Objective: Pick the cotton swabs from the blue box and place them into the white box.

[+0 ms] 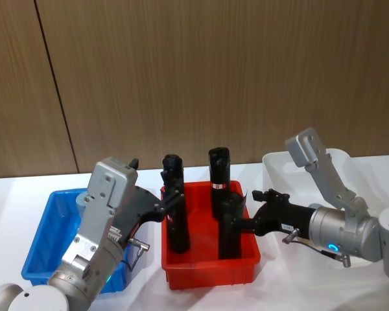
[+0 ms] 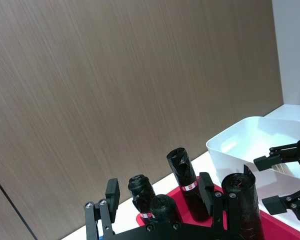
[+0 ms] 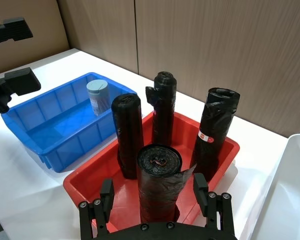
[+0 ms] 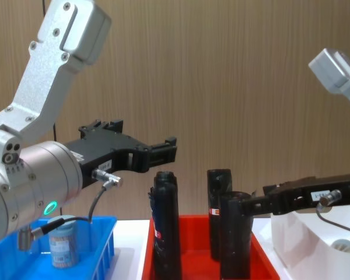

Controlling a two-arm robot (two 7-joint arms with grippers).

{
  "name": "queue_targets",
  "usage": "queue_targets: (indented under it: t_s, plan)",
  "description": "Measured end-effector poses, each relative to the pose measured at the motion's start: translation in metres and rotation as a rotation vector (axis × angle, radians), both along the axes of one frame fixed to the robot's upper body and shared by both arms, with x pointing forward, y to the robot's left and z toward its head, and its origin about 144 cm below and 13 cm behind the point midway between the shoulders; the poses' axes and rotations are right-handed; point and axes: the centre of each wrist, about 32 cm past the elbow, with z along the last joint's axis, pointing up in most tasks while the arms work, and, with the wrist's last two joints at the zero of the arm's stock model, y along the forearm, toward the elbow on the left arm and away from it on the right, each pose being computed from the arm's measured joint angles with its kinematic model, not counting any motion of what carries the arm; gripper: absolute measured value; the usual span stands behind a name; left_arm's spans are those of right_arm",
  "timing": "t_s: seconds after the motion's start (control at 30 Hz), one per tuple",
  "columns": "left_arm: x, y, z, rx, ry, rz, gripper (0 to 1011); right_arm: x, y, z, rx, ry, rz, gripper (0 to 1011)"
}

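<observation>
The left gripper (image 4: 163, 150) is carried nearest the chest camera, raised above the gap between the blue box (image 1: 48, 240) and the red bin (image 1: 211, 259). Its fingers are spread apart and nothing is held between them. The right gripper (image 1: 246, 207) is extended level from the white box (image 1: 279, 170) side, over the right edge of the red bin, just beside one of the black cylinders (image 3: 159, 182). Its fingers are likewise spread and empty.

One tub of cotton swabs (image 3: 98, 97) is seen standing upright in the blue box, near the far corner on the red bin side. It is a small clear tub with a pale lid and a paper label.

Handling is judged as follows. The tub is expected to be light and rigid, with a smooth plastic wall that may slip under a loose grip. It should be taken across the cylindrical body, below the lid, so that the lid is not pulled off. Because little weight holds it down, it is likely to be tipped by a glancing finger.

The blue box, red bin and white box are set in a row on a white worktop (image 3: 50, 65), with the blue box toward its left edge and the white box toward its right edge. A wood-panelled wall (image 1: 194, 71) closes the room behind.
</observation>
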Motion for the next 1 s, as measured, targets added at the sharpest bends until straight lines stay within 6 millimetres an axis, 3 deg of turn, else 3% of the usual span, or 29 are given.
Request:
queue_targets:
  t_s: [1.0]
  plan:
    - [0.0, 0.0, 0.0, 0.0, 0.0, 0.0, 1004, 0.015, 0.017, -0.01, -0.013, 0.002, 0.007, 1002]
